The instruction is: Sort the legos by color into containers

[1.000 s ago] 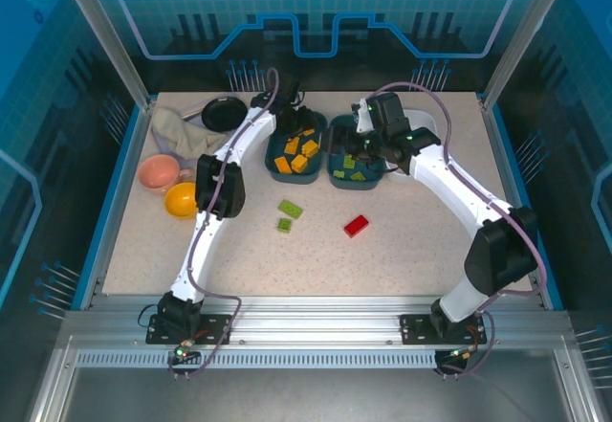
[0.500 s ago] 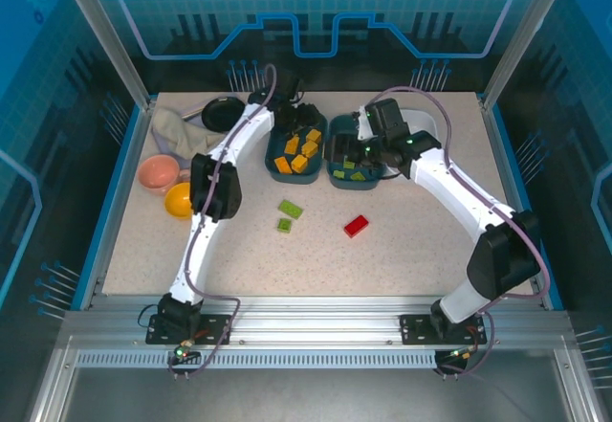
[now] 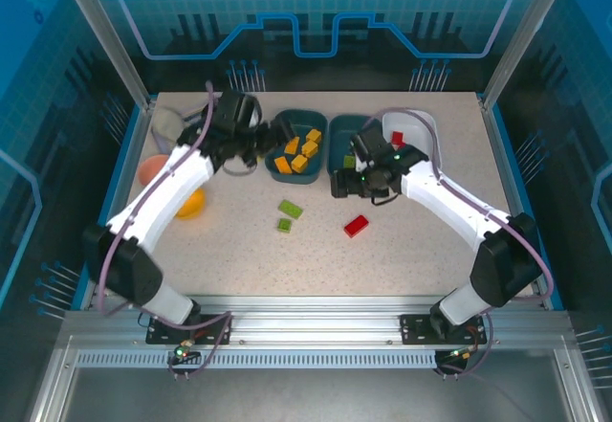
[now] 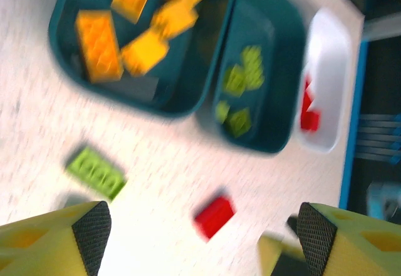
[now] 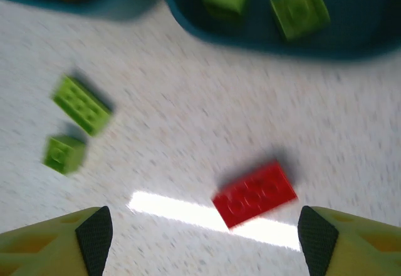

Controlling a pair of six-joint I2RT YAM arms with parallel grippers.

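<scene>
with right gripper [image 5: 200, 232] wide and empty over the loose red lego [image 5: 254, 193] on the table [image 5: 188, 94], looks set to grab it for the white tray [image 4: 329, 51]. left gripper [image 4: 200, 226] likewise wide, holding nothing. two green legos [image 5: 81, 104] loose nearby, just short of the teal tray of oranges [image 4: 276, 57].

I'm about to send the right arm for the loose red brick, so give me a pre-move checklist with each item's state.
1. Right end effector open and empty: ok.
2. Red brick lying flat, nothing touching it: ok.
3. White tray has room for it: ok.
4. Left end effector away from the red brick: ok.
5. All bricks sorted: not ok, two green bricks lie loose too.
</scene>
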